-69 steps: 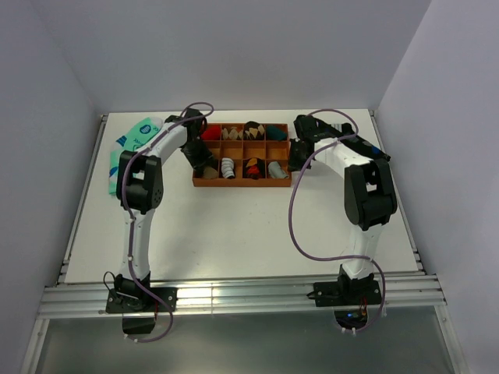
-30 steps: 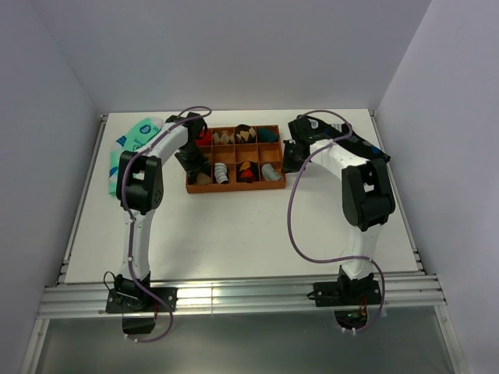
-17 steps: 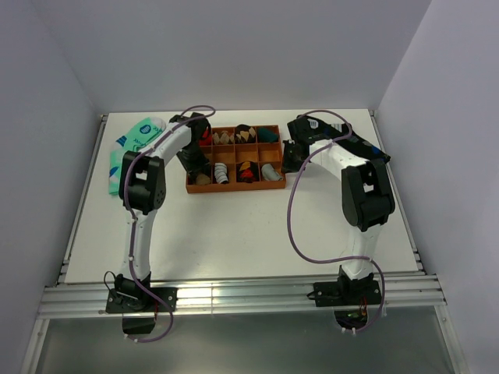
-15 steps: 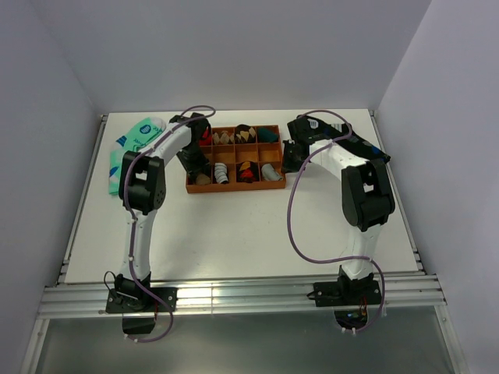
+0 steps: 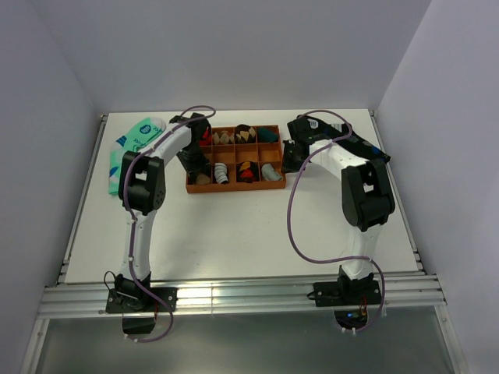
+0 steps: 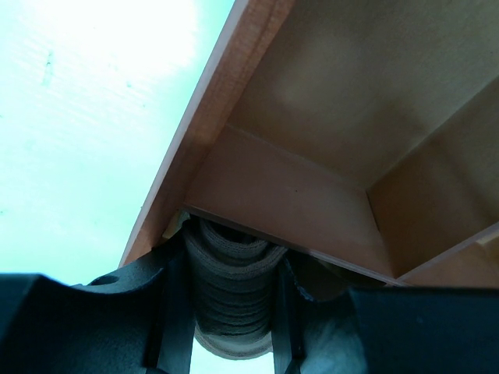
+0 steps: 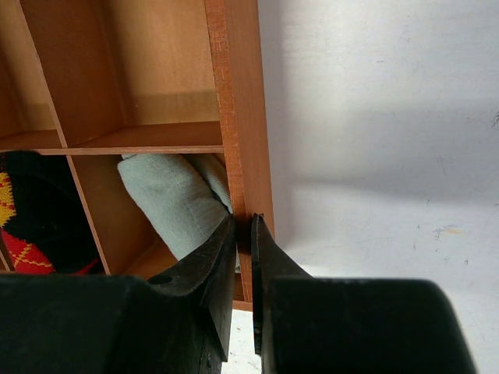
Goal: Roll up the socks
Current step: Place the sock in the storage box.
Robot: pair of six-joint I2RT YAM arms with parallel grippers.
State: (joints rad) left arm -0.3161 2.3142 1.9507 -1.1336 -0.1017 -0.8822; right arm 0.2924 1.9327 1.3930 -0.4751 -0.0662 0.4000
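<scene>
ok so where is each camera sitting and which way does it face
Top external: above and behind the bases, looking down on the table and wooden tray; left arm and right arm show whole.
Left wrist: on the left arm, facing the tray's left wall up close; left end effector holds a rolled tan sock.
Right wrist: on the right arm, facing the tray's right wall; right end effector pinches it.
Shared: all three see the tray.

top: bright, even, sharp | L wrist: table (image 6: 70,117) blown out, foreground blurry | R wrist: soft shadows, sharp
</scene>
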